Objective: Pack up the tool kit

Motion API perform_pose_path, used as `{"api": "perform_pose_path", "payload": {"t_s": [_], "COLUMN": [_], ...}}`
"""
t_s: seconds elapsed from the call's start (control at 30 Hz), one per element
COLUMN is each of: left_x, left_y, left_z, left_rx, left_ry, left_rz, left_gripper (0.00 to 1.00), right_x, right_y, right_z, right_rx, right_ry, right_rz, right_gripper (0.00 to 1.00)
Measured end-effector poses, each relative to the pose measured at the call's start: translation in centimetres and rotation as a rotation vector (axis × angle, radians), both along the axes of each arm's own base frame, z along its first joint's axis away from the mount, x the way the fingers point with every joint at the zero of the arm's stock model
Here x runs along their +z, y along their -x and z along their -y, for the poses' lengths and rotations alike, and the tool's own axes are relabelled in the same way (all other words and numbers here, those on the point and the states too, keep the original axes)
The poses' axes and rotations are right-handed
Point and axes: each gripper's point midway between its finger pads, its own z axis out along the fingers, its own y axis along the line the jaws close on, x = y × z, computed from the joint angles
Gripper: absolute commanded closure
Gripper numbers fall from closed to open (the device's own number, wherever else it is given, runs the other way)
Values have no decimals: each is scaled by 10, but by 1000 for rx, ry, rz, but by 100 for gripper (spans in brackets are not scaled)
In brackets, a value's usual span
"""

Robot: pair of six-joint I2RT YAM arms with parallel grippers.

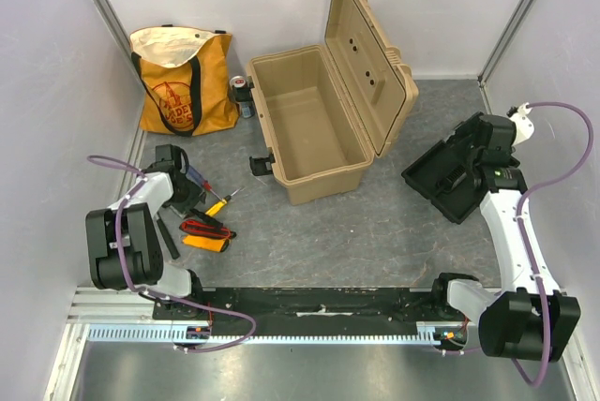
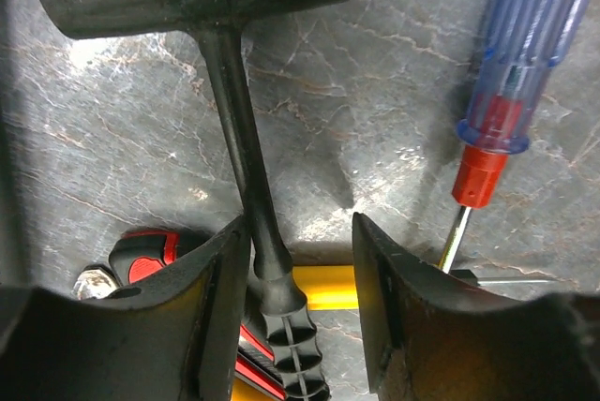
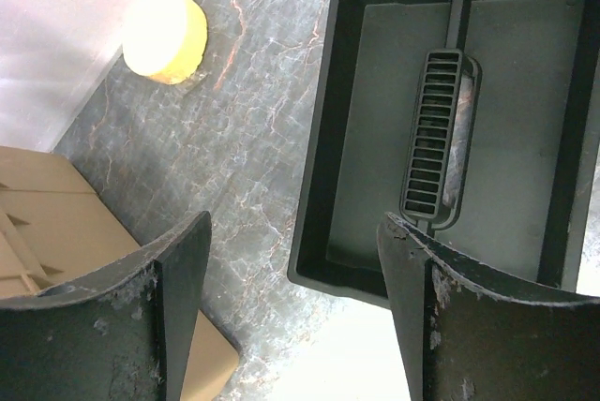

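The tan toolbox [image 1: 309, 129] stands open at the centre, its ribbed lid [image 1: 370, 73] leaning back to the right. Its black inner tray [image 1: 441, 185] lies on the floor at the right. My right gripper [image 1: 466, 159] hangs open over the tray's far edge. My left gripper [image 1: 178, 187] is low over the tool pile, open [image 2: 300, 260], and straddles a black mallet's handle [image 2: 246, 167], which lies against the left finger. A red-blue screwdriver [image 2: 511, 73], a yellow handle [image 2: 323, 287] and the orange-black meter [image 1: 206, 232] lie close by.
An orange-and-cream tote bag [image 1: 183, 82] stands at the back left, with a dark can [image 1: 241, 90] between it and the toolbox. A yellow round object [image 3: 167, 34] lies on the floor by the wall. Walls close in on both sides.
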Motion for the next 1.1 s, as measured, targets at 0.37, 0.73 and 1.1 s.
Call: {"api": "perform_pose_path", "payload": {"t_s": [0.37, 0.73, 1.1], "left_x": [9, 88, 313], "left_y": [0, -17, -65], "left_z": [0, 19, 154], "left_rx": [34, -91, -554], "left_ry": [-4, 33, 128], "left_rz": [46, 294, 855], "left_gripper": [98, 98, 98], "right_x": [5, 23, 51], "right_y": [6, 13, 16], "right_z": [-2, -9, -25], "right_rx": [4, 36, 114], "right_ry": [0, -15, -45], "right_rz": [23, 72, 149], "right_gripper": [22, 23, 25]}}
